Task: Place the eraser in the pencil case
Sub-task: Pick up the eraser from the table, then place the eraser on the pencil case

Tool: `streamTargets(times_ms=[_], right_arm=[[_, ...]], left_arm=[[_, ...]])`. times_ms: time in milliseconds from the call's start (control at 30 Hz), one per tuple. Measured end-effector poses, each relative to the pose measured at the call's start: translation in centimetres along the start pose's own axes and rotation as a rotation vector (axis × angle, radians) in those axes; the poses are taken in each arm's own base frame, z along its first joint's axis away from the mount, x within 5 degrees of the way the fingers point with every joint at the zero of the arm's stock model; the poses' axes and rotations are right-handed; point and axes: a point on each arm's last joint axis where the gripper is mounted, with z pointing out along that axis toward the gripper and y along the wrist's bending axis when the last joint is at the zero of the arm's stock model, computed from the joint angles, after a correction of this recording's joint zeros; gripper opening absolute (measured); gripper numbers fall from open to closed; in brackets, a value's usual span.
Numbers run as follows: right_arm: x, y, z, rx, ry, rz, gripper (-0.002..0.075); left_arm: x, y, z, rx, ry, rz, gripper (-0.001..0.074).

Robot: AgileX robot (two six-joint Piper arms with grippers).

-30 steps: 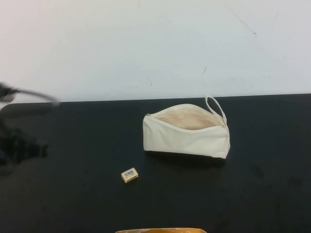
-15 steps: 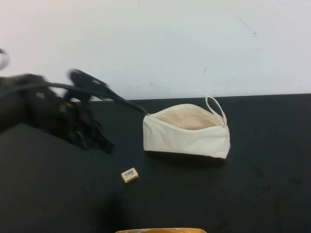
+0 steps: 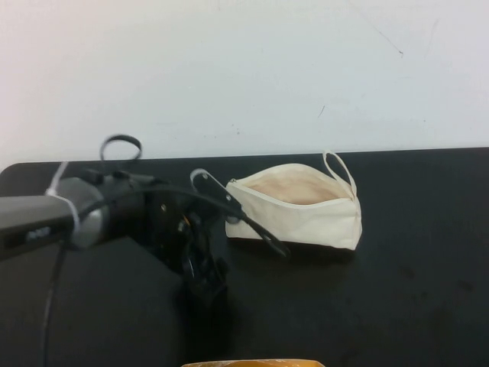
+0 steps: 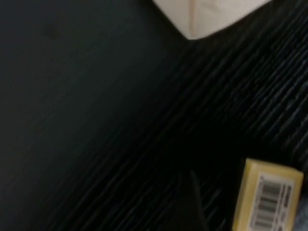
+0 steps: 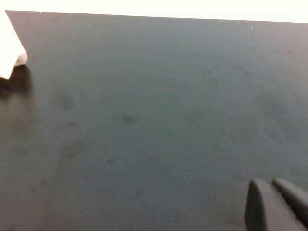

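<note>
The cream-white pencil case (image 3: 294, 212) lies unzipped on the black table (image 3: 412, 290), its beige lining showing and its loop strap (image 3: 340, 170) at the right end. My left gripper (image 3: 205, 284) hangs low over the table, left of and in front of the case, and hides the eraser in the high view. In the left wrist view the tan-yellow eraser (image 4: 267, 199) with its barcode label lies on the table between the open fingers (image 4: 190, 202); a corner of the case (image 4: 207, 14) shows beyond it. My right gripper (image 5: 272, 185) is shut and empty, out of the high view.
A yellow-orange object (image 3: 252, 363) peeks in at the front edge of the table. A white wall (image 3: 244, 69) stands behind the table. The right wrist view shows bare black table and a corner of the case (image 5: 9, 57).
My left arm has swung in from the far left and come down over the eraser, which the arm now covers in the high view. The pencil case has not moved.
</note>
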Motion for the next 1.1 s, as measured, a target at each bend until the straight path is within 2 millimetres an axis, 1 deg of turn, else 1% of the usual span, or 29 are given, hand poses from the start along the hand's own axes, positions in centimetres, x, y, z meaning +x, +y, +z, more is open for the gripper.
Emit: streamTargets(times_ms=[67,100,200,300,367,500,600,667,733,900,967,1033,1100], right_arm=[[0.0,0.0,0.0,0.0,0.0,0.0,0.0],[0.0,0.0,0.0,0.0,0.0,0.0,0.0],[0.0,0.0,0.0,0.0,0.0,0.0,0.0],[0.0,0.0,0.0,0.0,0.0,0.0,0.0],[0.0,0.0,0.0,0.0,0.0,0.0,0.0],[0.0,0.0,0.0,0.0,0.0,0.0,0.0],[0.0,0.0,0.0,0.0,0.0,0.0,0.0],[0.0,0.0,0.0,0.0,0.0,0.0,0.0],[0.0,0.0,0.0,0.0,0.0,0.0,0.0],[0.0,0.0,0.0,0.0,0.0,0.0,0.0],[0.0,0.0,0.0,0.0,0.0,0.0,0.0],[0.0,0.0,0.0,0.0,0.0,0.0,0.0],[0.0,0.0,0.0,0.0,0.0,0.0,0.0]], left_arm=[[0.2,-0.2,0.9,0.007,0.02,0.008,0.0509],[0.1,-0.2,1.0,0.004,0.015,0.007,0.0498],[0.0,-0.1,1.1,0.0,0.012,0.001,0.0419],[0.0,-0.1,1.2,0.0,0.012,-0.015,0.0295],[-0.1,-0.1,1.2,0.006,0.02,-0.028,0.0187],[-0.6,0.0,0.8,0.028,0.056,-0.043,0.0186],[-1.5,0.2,-0.1,0.047,0.082,-0.057,0.0186],[-2.3,0.5,-1.1,0.058,0.103,-0.047,0.0186],[-3.3,0.7,-2.6,0.07,0.124,-0.038,0.0186],[-6.4,1.3,-7.6,0.088,0.12,0.001,0.0186],[-8.1,1.5,-9.5,0.088,0.037,0.013,0.0186],[-9.7,1.7,-10.6,0.088,-0.085,-0.001,0.0186],[-11.3,1.6,-11.4,0.107,-0.241,-0.057,0.0186]])
